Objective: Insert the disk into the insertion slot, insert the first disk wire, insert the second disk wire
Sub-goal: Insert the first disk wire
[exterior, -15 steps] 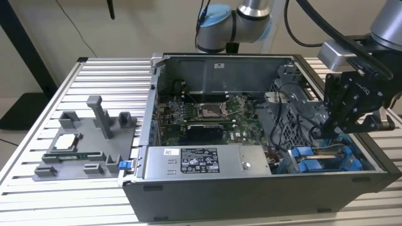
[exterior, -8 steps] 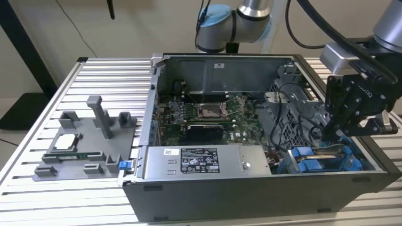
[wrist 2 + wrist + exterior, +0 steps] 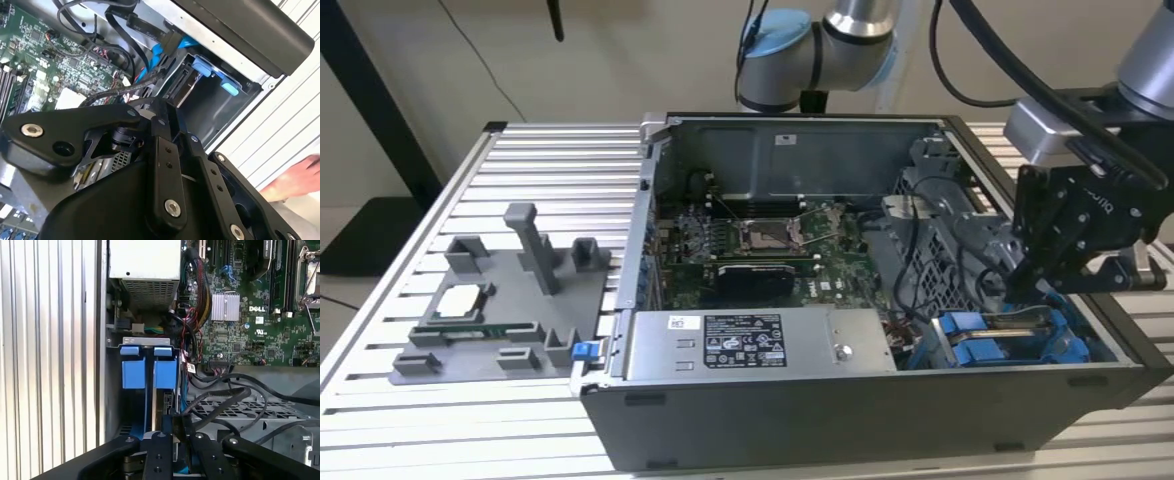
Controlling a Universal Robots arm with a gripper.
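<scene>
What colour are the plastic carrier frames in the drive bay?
The plastic carrier frames are bright blue, clearest in the first wrist view.

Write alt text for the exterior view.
The gripper hangs over blue drive carriers in an open computer case, at the exterior view's right. A grey fixture tray sits beside it on a slatted table.

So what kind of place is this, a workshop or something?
Probably a robotics lab test bench: a robot arm reaches over an open computer case sitting on a slatted aluminium table, with a grey parts fixture beside it.
</scene>
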